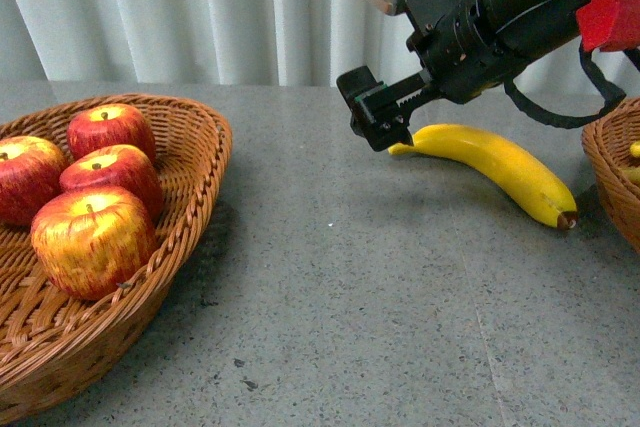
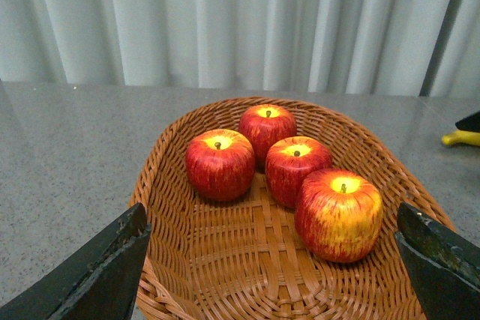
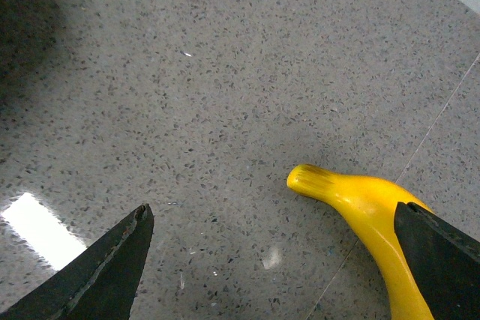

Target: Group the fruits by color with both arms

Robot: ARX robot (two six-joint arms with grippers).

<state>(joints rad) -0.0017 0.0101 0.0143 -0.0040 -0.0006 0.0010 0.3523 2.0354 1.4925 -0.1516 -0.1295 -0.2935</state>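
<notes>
Gripper point(image 1: 375, 57) jaws spread wide, our right arm hovers over the stem end of the banana point(image 1: 497, 169) lying on the bench point(image 1: 350, 277), where we judge the pick calls for lowering, centring and closing.
</notes>
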